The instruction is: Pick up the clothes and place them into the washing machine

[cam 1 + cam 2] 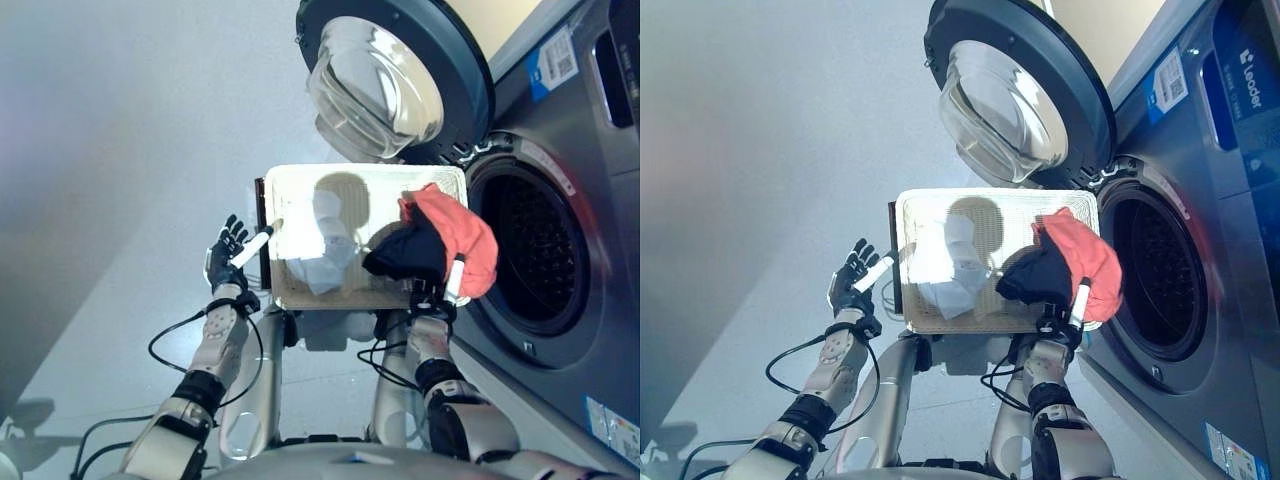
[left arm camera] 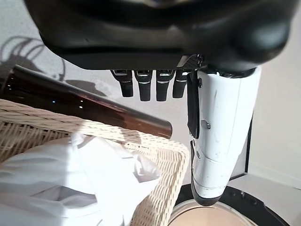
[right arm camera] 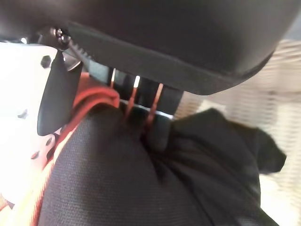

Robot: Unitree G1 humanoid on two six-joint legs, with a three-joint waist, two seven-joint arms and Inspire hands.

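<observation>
woven wicker basket [image 1: 300,185], soft cloth clothes [image 1: 455,235], glossy glass door [image 1: 375,85]

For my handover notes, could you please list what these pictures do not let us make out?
- Right hand fingers: pressed into the black cloth, so the grip is unclear in the eye views.
- Drum contents: too dark in the eye views.
- Basket floor: partly covered by the white cloth.
- Washer controls: cut off at the edge.

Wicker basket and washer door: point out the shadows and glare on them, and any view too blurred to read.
Left eye view: strong light bleaches the wicker basket, where a rounded shadow falls; the door glass shows bright sheen. Right wrist view: the black garment held by the right hand is soft and blurred. Left wrist view: sunlight washes out the white cloth beyond the left hand.
</observation>
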